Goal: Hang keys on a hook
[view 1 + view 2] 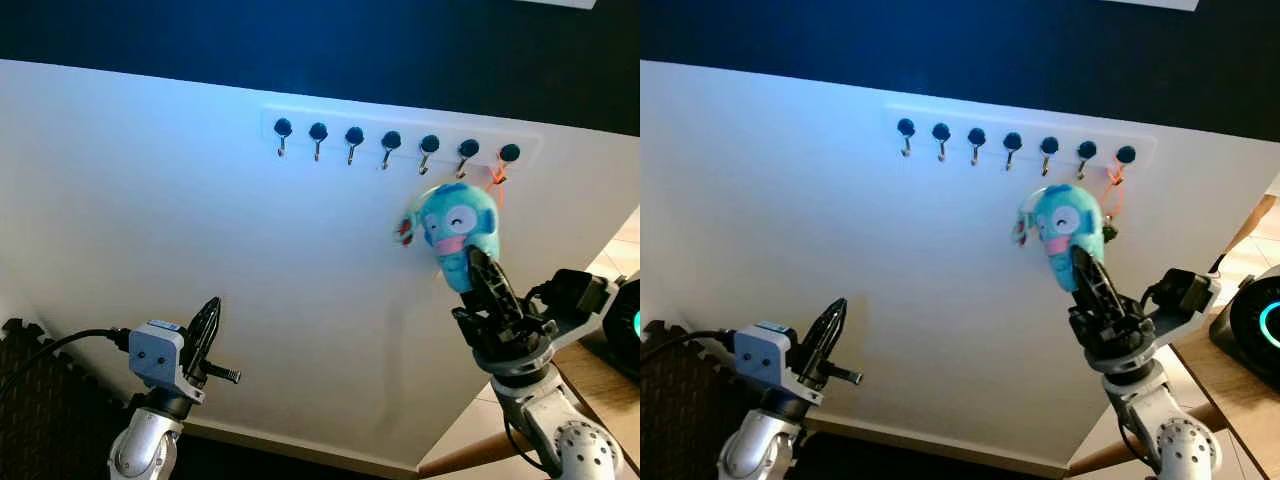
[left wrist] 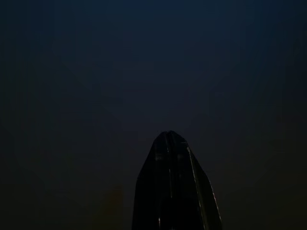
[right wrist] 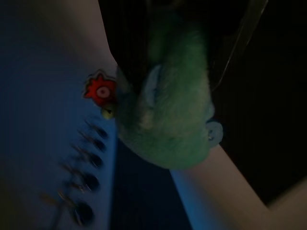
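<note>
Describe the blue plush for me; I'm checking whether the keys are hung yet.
The plush is a round, fuzzy blue head with a smiling face, pink mouth and a small red charm at its side. It sits against the white wall, just below the rightmost hook of the rack. An orange loop hangs behind it from that hook. The right gripper holds its lower end. No keys can be made out.

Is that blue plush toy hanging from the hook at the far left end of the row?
No, the blue plush keychain hangs from no hook; the right gripper holds it by its lower part.
</note>
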You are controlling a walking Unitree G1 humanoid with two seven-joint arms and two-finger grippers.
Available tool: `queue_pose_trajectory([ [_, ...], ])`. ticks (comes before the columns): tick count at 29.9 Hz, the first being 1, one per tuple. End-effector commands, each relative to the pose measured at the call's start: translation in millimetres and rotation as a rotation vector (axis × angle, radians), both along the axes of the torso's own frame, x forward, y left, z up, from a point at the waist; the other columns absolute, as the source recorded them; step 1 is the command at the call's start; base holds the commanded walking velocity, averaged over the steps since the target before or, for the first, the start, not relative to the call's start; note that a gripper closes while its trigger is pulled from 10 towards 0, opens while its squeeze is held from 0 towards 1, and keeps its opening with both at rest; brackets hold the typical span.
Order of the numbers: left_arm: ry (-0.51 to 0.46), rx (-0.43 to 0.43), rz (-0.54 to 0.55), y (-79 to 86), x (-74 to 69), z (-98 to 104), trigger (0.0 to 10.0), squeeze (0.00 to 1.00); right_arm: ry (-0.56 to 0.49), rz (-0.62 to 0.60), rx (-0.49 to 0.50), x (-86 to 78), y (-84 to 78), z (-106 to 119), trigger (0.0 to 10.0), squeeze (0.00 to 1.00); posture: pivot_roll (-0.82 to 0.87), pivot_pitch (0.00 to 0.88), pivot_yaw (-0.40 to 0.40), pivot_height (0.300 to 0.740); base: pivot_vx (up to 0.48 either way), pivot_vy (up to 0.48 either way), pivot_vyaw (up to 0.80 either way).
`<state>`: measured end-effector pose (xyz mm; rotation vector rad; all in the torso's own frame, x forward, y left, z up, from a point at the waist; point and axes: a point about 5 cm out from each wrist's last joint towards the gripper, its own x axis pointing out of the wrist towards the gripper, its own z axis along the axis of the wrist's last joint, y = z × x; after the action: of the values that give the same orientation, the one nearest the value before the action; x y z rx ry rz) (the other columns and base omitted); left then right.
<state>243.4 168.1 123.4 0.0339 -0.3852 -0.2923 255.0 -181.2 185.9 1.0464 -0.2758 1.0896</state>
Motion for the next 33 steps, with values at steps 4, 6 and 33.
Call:
queue_pose_trajectory([
  [4, 0.017, 0.005, -0.014, -5.5, -1.5, -1.9, 10.0, 0.0, 0.035, 0.047, -0.465, -5.1, 33.6, -31.5, 10.0, 0.0, 0.09, 0.081, -0.061, 0.74, 0.0, 0.0, 0.0],
  [6, 0.02, 0.007, -0.014, -5.7, -1.5, -2.1, 10.0, 0.0, 0.034, 0.037, -0.474, -4.5, 34.2, -32.8, 10.0, 0.0, 0.09, 0.081, -0.062, 0.74, 0.0, 0.0, 0.0],
  [33, 0.059, 0.036, -0.037, -9.1, -0.2, -5.4, 10.0, 0.0, 0.067, -0.059, -0.193, 2.2, 12.5, -22.2, 10.0, 0.0, 0.1, 0.076, -0.06, 0.74, 0.0, 0.0, 0.0],
])
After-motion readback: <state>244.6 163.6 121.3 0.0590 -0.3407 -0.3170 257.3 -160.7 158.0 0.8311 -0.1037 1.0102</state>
